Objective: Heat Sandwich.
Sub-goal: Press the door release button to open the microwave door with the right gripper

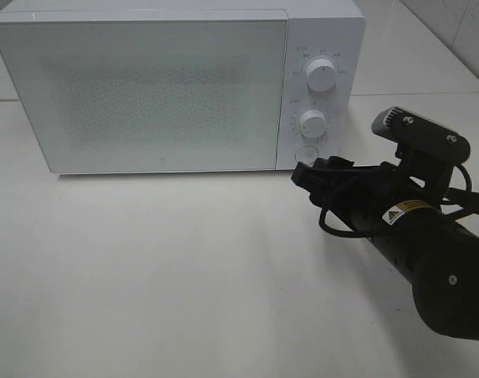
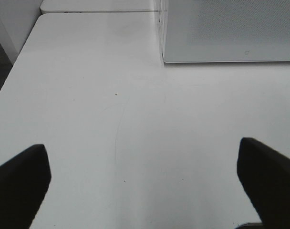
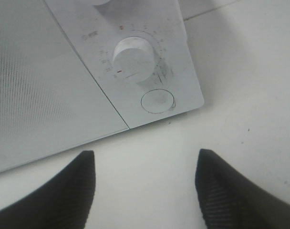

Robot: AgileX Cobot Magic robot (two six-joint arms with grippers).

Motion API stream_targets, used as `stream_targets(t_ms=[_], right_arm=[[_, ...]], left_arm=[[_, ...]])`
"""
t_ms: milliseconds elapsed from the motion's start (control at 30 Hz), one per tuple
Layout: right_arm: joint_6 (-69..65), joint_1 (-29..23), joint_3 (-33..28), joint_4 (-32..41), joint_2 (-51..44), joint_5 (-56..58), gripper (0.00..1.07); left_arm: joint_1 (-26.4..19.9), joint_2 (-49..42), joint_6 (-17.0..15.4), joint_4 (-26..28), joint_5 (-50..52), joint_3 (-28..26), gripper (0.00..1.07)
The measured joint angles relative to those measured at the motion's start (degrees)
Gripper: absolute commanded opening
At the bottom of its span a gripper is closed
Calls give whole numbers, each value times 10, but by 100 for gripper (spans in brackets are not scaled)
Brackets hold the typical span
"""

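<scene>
The sandwich is out of view in all three views. A white microwave stands at the back of the table with its door shut. My right gripper hovers just in front of the microwave's lower right corner. Its fingers are open with nothing between them. In the right wrist view the right gripper points at the round button below the lower knob. My left gripper is wide open over bare table, with the microwave's left corner ahead of it. The left arm does not show in the exterior high view.
The control panel carries an upper knob, a lower knob and the round button. The white table stretches in front of the microwave. A seam to a second table runs behind it.
</scene>
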State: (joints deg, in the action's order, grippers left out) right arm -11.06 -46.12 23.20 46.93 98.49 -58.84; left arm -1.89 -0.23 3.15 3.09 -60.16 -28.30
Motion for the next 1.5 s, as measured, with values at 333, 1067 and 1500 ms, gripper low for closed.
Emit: stream_targets(t_ms=[333,1067,1500], right_arm=[[-414,0,0,9,0,13,18],[-596,0,22,24,1,22,0],[-625,7,75,5,66,47,0]], left_arm=[[0,0,0,0,0,0,100],[0,0,0,0,0,0,100],[0,0,0,0,0,0,100]])
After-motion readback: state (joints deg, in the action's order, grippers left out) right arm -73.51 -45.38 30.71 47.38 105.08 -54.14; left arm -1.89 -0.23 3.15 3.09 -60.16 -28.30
